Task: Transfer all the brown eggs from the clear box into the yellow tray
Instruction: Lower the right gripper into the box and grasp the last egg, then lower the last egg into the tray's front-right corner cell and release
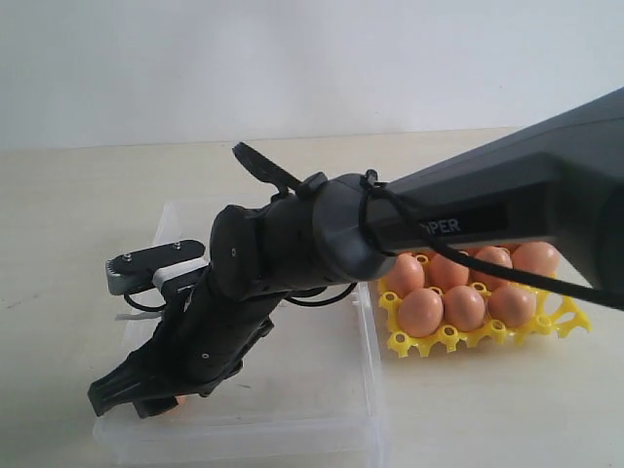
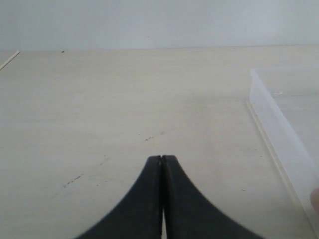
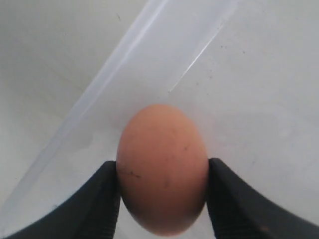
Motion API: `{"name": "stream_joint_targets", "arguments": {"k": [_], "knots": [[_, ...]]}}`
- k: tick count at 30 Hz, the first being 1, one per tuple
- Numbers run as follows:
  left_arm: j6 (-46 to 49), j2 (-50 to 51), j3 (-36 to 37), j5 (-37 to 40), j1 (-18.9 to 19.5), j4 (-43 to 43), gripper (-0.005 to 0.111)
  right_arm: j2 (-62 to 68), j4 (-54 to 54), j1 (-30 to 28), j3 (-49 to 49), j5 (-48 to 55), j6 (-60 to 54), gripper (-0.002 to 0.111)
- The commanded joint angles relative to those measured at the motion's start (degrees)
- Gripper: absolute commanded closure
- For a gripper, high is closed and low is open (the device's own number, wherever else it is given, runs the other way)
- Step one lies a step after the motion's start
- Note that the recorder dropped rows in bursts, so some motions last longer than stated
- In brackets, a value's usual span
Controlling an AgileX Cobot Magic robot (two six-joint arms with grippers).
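Observation:
My right gripper (image 1: 136, 395) reaches across into the near left corner of the clear box (image 1: 322, 429). In the right wrist view the right gripper (image 3: 163, 167) has a black finger pressed against each side of one brown egg (image 3: 162, 167), which rests on the box floor beside the box wall (image 3: 114, 74). In the exterior view only a sliver of that egg (image 1: 180, 401) shows under the fingers. The yellow tray (image 1: 448, 339) lies right of the box and holds several brown eggs (image 1: 464, 306). My left gripper (image 2: 162, 158) is shut and empty above the bare table.
The right arm (image 1: 468, 219) crosses above the tray and the box and hides much of both. The box's outer wall (image 2: 279, 134) runs close by the left gripper. Pale tabletop (image 1: 88, 195) surrounds the box and tray.

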Motion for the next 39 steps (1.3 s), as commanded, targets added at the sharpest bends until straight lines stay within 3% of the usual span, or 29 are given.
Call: {"name": "stream_joint_targets", "arguments": {"k": [1,6,11,14,18,26,32,39], "knots": [[-0.3,-0.3,-0.2,-0.8,-0.3,-0.3,0.107,-0.2,-2.3,0.1,-0.4,-1.3,-0.3,0.104],[-0.3,-0.3,-0.2,-0.8,-0.3,-0.3,0.107,-2.8,-4.6,-0.6,2.3,-6.5,-2.2,0.108],[-0.3,-0.3,-0.2,-0.8,-0.3,-0.3,0.107,-12.3,-14.6,-2.5,13.2,-20.3,-2.1,0.108],[-0.3,-0.3,-0.2,-0.8,-0.3,-0.3,0.107,-19.0,-20.8,-5.5,19.6,-21.1,-1.4,0.108],[-0.3,-0.3,-0.2,-0.8,-0.3,-0.3,0.107,-26.9,-31.0,-11.0,25.4,-14.4,7.2,0.108],[-0.3,-0.3,-0.2,-0.8,-0.3,-0.3,0.107,-39.6,-50.1,-21.7,26.1,13.7,23.4,0.108],[-0.3,-0.3,-0.2,-0.8,-0.3,-0.3,0.107,-41.5,-52.5,-28.4,26.1,27.4,23.4,0.108],[-0.3,-0.3,-0.2,-0.8,-0.3,-0.3,0.107,-37.4,-50.8,-32.5,24.1,28.6,17.9,0.108]]}}
